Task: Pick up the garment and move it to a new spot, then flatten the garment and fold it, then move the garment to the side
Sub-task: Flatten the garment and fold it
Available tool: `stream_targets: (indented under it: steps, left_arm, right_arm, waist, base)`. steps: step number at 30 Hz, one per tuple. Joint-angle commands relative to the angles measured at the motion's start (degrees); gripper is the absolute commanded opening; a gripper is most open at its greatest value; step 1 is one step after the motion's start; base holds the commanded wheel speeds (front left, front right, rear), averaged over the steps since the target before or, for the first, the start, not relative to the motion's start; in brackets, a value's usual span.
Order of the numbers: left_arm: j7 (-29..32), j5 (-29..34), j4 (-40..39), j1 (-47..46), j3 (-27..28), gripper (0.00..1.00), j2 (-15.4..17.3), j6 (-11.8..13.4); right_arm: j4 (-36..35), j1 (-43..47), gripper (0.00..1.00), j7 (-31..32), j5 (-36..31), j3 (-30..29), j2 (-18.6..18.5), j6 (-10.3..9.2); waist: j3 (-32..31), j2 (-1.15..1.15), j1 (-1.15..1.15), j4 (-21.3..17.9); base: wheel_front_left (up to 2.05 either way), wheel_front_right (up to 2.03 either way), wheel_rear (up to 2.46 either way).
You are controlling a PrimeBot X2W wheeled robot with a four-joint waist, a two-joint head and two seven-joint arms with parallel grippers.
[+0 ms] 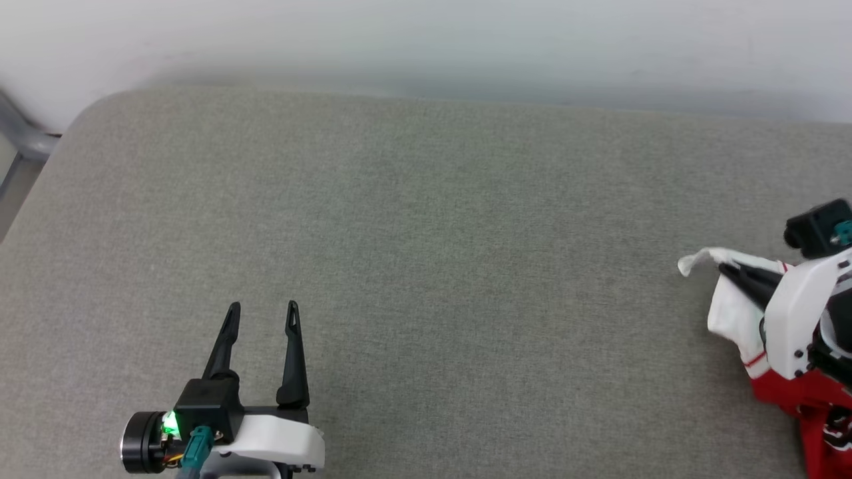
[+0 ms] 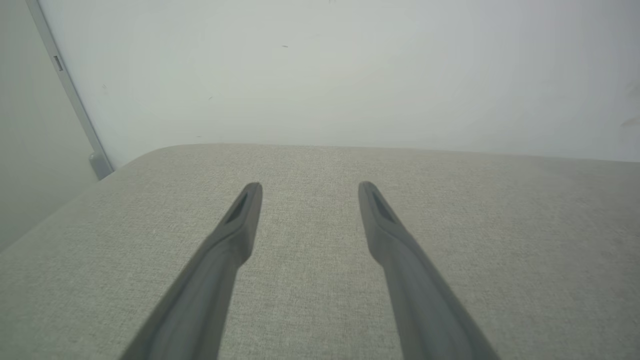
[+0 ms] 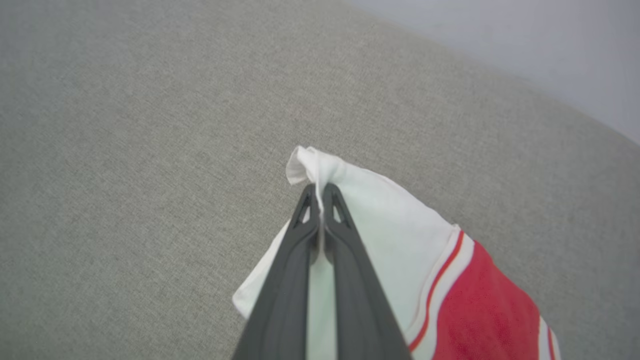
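Observation:
The garment (image 1: 732, 313) is a red shirt with white sleeves and red-white striped trim, bunched at the right edge of the grey padded table (image 1: 426, 266). My right gripper (image 1: 727, 269) is shut on a pinched fold of its white sleeve. The right wrist view shows that gripper (image 3: 320, 192) closed on the white cloth of the garment (image 3: 400, 240), a small tuft poking out past the tips. My left gripper (image 1: 263, 309) rests at the lower left, open and empty, far from the shirt. In the left wrist view, the left gripper (image 2: 310, 187) has its fingers spread over bare fabric.
A pale wall (image 1: 426, 40) runs along the table's far edge. A grey metal frame (image 1: 23, 136) stands beyond the rounded far-left corner. The table's left edge falls away near that corner.

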Motion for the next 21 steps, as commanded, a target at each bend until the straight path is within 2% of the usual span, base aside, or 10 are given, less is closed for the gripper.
stream_targets:
  steps: [1, 7, 13, 17, 21]
  left_arm:
    - [-0.2, 0.3, 0.0, 0.7, 0.3, 1.0, -0.1, -0.3]
    - [-0.2, 0.6, -0.2, 1.6, 1.0, 1.0, -0.1, -0.7]
    - [-0.2, 0.5, -0.5, 0.9, 0.7, 1.0, -0.1, -1.0]
    - [-0.2, 0.3, -0.9, 0.7, 0.5, 1.0, -0.1, -1.1]
    - [-0.2, -0.3, -1.1, 0.1, 0.2, 1.0, -0.1, -1.1]
  right_arm:
    - [-1.3, 0.8, 0.0, -1.2, 0.7, -1.1, -0.4, -0.04]
    - [-8.1, 1.0, 0.0, -3.8, 0.5, -6.5, -0.3, -0.04]
    - [-13.6, -0.9, 0.0, -3.1, -2.2, -10.2, 3.3, -0.04]
    - [-14.9, -3.6, 0.0, -1.8, -4.5, -9.0, 6.9, -0.04]
    - [-13.5, -7.7, 0.0, -0.4, -5.9, -4.7, 10.3, -0.04]
  waist:
    - [-1.3, 0.0, 0.0, -1.0]
    - [-2.5, 0.0, 0.0, -1.6]
    - [-2.4, 0.0, 0.0, 0.3]
    - [-1.6, 0.0, 0.0, 2.5]
    - [-0.2, 0.0, 0.0, 5.0]
  base:
    - [0.0, 0.0, 0.0]
    - [0.0, 0.0, 0.0]
    - [0.0, 0.0, 0.0]
    - [0.0, 0.0, 0.0]
    - [0.0, 0.0, 0.0]
